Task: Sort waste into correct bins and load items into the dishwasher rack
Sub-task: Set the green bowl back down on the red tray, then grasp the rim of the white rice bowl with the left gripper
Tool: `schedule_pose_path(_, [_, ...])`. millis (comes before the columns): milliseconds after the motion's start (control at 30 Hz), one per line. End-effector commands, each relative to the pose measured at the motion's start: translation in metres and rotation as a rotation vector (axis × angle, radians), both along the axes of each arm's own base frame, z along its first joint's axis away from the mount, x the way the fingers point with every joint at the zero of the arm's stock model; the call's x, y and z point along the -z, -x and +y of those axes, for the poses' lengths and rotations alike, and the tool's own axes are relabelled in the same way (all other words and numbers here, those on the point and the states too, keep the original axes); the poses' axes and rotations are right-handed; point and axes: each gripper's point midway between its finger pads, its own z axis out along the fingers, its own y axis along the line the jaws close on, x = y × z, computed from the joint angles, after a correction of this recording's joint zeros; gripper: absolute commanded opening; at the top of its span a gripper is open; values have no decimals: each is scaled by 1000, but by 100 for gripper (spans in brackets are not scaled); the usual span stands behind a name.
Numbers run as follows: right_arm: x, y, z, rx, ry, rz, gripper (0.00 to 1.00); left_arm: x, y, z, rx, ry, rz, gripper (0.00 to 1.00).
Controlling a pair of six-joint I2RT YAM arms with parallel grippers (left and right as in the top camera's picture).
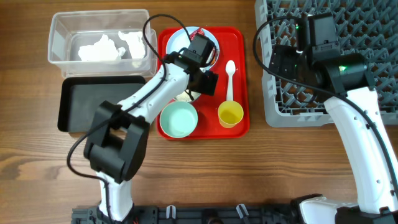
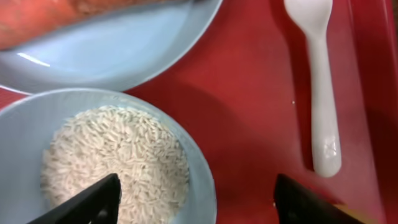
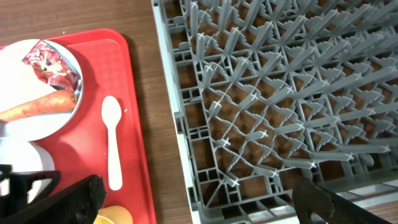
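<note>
My left gripper (image 1: 204, 81) (image 2: 196, 186) is open and straddles the rim of the light-blue bowl (image 2: 25, 124) of white rice (image 2: 112, 155) on the red tray. One finger is over the rice, the other over the tray. The light-blue plate (image 1: 177, 40) (image 2: 124, 50) behind holds the carrot (image 2: 62, 15) (image 3: 37, 106) and red wrapper (image 3: 53, 62). The white spoon (image 1: 230, 78) (image 2: 323, 93), yellow cup (image 1: 230, 114) and pale green bowl (image 1: 178, 119) sit nearby. My right gripper (image 1: 283, 59) (image 3: 198, 186) is open and empty over the grey rack's (image 1: 373, 25) (image 3: 280, 93) left edge. The brown lump is hidden.
The clear tub (image 1: 59, 37) at the back left holds white napkins (image 1: 106, 48). The black tray (image 1: 99, 102) lies in front of it. The red serving tray (image 1: 239, 37) sits between the bins and the rack, with a strip of wood table between it and the rack.
</note>
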Motion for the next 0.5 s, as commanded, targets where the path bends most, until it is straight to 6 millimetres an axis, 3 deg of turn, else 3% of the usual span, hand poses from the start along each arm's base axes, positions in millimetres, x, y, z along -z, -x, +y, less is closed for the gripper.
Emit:
schedule_pose_path(0, [3, -2, 3, -15, -9, 9, 100, 13, 1, -4, 21, -9, 23, 65])
schedule_pose_path(100, [3, -3, 3, -15, -10, 7, 100, 15, -1, -5, 17, -3, 17, 46])
schedule_pose_path(300, [2, -3, 3, -15, -10, 6, 100, 34, -3, -6, 17, -14, 35, 42])
schedule_pose_path(467, [2, -3, 3, -15, -10, 5, 100, 35, -5, -8, 17, -10, 28, 26])
